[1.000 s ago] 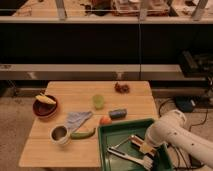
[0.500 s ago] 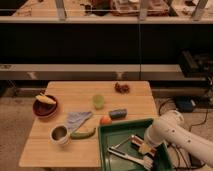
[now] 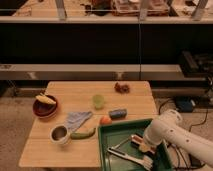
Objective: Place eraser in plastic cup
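The eraser (image 3: 136,141), a small reddish-brown block with a pale side, lies in the green tray (image 3: 111,145) at the front right. My gripper (image 3: 145,148) reaches down into the tray on the white arm (image 3: 167,129), right at the eraser. Whether it touches the eraser cannot be told. The plastic cup (image 3: 98,101), small and translucent light green, stands upright near the middle of the wooden table (image 3: 70,92), well to the far left of the gripper.
A white-handled brush (image 3: 126,155) lies in the tray. On the table are a blue-grey block (image 3: 118,113), an orange ball (image 3: 105,120), a cloth (image 3: 77,120), a green vegetable (image 3: 83,134), a whitish cup (image 3: 60,134), a dark-red bowl (image 3: 45,106) and a dark reddish item (image 3: 121,87).
The arm has shifted slightly left over the tray, bringing the gripper closer to the eraser. The things on the table have not moved.
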Available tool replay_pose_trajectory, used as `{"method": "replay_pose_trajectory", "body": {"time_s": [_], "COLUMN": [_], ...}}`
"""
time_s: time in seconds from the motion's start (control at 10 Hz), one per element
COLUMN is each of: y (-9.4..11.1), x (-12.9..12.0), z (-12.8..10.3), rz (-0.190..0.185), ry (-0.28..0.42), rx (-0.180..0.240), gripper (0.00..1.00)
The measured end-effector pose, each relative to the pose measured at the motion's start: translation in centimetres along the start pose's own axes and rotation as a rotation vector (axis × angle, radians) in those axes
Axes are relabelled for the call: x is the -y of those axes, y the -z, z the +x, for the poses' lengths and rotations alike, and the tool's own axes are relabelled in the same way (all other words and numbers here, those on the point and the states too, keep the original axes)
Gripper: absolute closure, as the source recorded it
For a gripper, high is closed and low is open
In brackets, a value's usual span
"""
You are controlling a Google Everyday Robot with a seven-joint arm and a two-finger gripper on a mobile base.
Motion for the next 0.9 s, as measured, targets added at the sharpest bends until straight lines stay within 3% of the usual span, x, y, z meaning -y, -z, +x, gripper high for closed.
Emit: {"method": "replay_pose_trajectory", "body": {"time_s": [0.3,0.4,0.7,0.9], "y": [4.1,6.6,11.5,12.6], "x": [0.9,1.2,0.6,-1.6], "z": [1.3,2.2,6.1,10.1], "rz": [-0.021,-0.043,-0.112,-0.143], "ry": [0.053,0.081,0.158,0.203], "rx": [-0.042,-0.058,-0.077,-0.094], "gripper": [1.0,1.0,1.0,1.0]}}
